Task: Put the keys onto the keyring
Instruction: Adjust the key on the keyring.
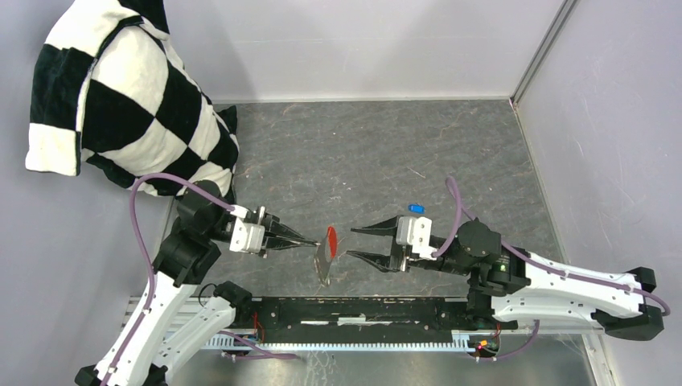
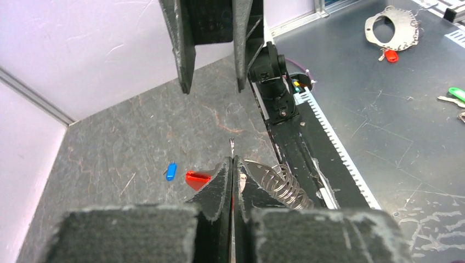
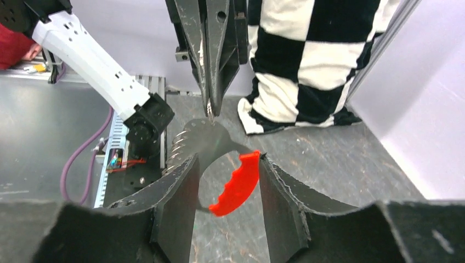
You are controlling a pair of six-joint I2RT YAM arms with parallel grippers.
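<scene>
At lower centre the left gripper (image 1: 308, 242) is clamped on the thin metal of the keyring (image 1: 324, 261). The right gripper (image 1: 351, 243) stands parted around its red tag (image 1: 330, 239). The blue key (image 1: 416, 207), lying up-right of them, looks light, stiff and slippery, so pinch its plastic head.

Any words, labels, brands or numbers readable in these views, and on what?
None can be read. The long red leaf-shaped plastic tag, the small blue-headed metal key and the black-and-white checked fabric cushion carry no visible lettering. The distant flat silver metal plate is too small to tell.
</scene>
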